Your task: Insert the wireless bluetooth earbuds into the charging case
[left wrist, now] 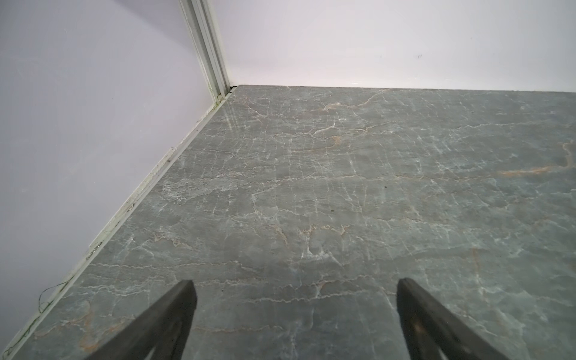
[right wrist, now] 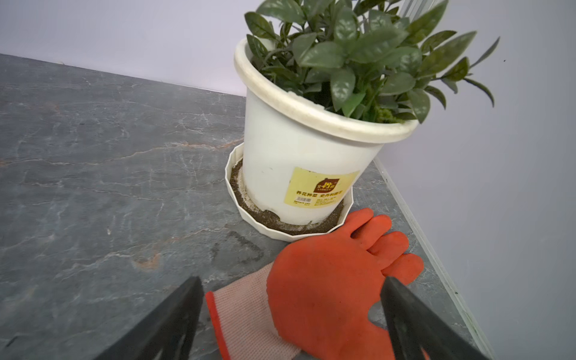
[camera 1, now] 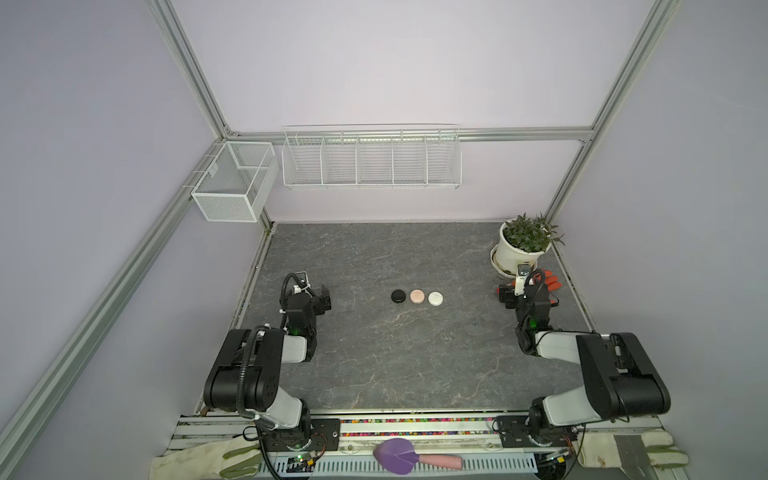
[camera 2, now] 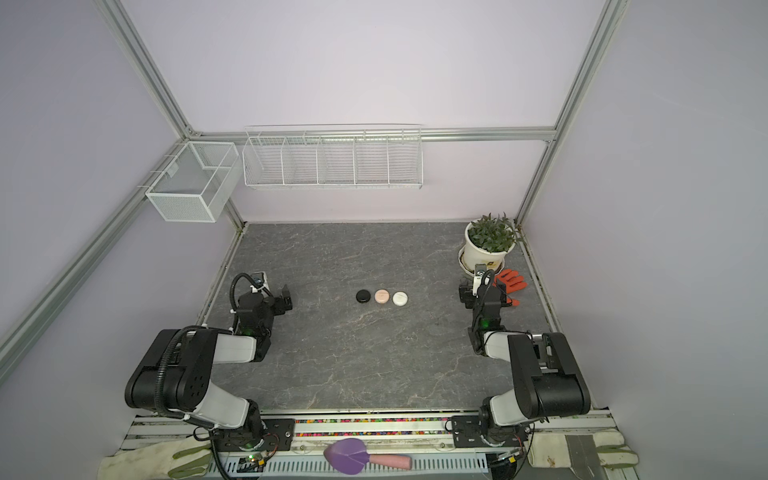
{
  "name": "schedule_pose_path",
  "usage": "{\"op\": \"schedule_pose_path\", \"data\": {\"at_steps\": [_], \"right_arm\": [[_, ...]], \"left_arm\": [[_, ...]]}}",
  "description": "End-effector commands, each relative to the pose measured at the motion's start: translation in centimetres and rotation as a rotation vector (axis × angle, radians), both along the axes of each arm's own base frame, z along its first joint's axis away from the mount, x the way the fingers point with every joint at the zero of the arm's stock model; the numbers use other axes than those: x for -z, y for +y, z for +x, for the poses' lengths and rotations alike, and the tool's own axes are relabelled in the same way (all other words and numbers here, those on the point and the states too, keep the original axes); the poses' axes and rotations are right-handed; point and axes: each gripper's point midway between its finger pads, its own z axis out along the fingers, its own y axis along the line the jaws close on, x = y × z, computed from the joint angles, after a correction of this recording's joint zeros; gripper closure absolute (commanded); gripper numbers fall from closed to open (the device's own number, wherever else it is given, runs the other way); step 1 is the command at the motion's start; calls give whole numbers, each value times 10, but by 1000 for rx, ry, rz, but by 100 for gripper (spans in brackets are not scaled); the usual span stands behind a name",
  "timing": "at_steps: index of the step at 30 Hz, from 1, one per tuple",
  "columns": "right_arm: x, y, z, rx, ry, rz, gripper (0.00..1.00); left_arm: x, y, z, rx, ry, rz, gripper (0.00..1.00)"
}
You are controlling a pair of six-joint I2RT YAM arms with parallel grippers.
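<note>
Marble tabletop (camera 1: pixel 415 365) w/ black case (camera 1: pixel 398 296), pink case (camera 1: pixel 417 296), white case (camera 1: pixel 435 298) in row (ctr), saucer (right wrist: pixel 274 232) & orange glove (right wrist: pixel 327 280) far-right.

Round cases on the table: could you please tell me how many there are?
3, in a row on the table: black case at the left, pink case in the middle, white case at the right. None appears hidden.
</note>
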Motion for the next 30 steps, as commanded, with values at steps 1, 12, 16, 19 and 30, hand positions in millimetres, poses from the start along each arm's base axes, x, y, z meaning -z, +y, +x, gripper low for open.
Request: {"op": "schedule_pose_path", "data": {"at_steps": [1,12,16,19,30], "right_arm": [[9,13,-1,-60,-6,88,11],[12,15,4,-119,35,145,12],[12,15,4,-115,35,141,12],[12,15,4,-116,36,140,12],[13,15,6,-123,42,156,12]], "left_arm": [[-18,12,10,-79,-55,-30,1],[-18,13,9,-80,-65,-24,1],[-19,13,10,-80,-65,-24,1],[-18,13,9,-81,-64,-24,1],[-16,13,12,-72,-51,-32,1]]}}
